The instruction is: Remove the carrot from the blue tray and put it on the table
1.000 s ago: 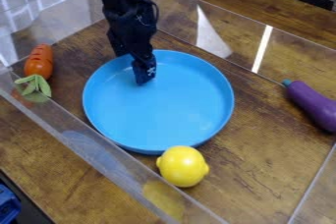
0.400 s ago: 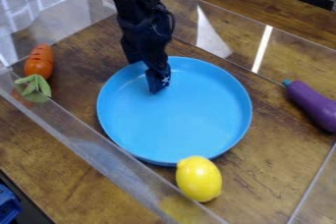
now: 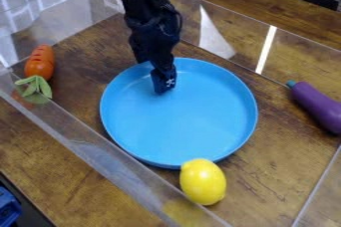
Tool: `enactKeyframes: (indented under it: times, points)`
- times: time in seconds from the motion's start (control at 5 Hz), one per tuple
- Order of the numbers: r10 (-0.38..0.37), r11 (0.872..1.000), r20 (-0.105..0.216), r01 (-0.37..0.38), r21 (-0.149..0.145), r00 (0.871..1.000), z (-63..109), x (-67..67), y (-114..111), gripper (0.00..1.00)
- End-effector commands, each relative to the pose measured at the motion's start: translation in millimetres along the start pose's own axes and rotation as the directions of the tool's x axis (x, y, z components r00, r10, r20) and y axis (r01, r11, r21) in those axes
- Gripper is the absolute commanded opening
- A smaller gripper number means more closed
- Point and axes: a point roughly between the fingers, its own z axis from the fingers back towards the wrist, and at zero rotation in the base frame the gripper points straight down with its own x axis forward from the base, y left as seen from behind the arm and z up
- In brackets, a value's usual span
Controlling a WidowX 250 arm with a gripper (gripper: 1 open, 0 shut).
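The carrot [image 3: 40,62], orange-red with a green leafy top, lies on the table [image 3: 273,176] at the far left, outside the blue tray [image 3: 186,121] and apart from its rim. My gripper [image 3: 163,82] points steeply down inside the tray, its black fingertips low over the floor near the back rim. The jaws are closed and nothing shows between them. The tray's floor is bare.
A yellow lemon [image 3: 202,181] rests against the tray's front rim. A purple eggplant [image 3: 320,105] lies at the right edge. Clear acrylic panels [image 3: 80,156] run along the table's front-left and back sides.
The gripper moved right, and the blue tray slid right and slightly forward with it. The lemon at the tray's front rim shifted the same way. The carrot stayed put.
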Motion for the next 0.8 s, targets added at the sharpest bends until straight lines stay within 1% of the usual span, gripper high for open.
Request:
enactKeyframes:
  times: [0.0,0.2,0.4,0.6]
  points:
    - [-0.07,0.997,-0.033,0.068,-0.039,0.997,-8.3,-1.4,-6.6,1.0]
    - [-0.097,0.995,-0.032,0.096,-0.041,0.995,-6.8,-0.5,1.0,1.0]
    - [-0.035,0.999,-0.044,0.034,-0.024,0.998,-6.6,-3.8,5.8,1.0]
    - [0.027,1.0,-0.055,-0.028,-0.005,0.998,-6.4,-7.1,10.6,1.0]
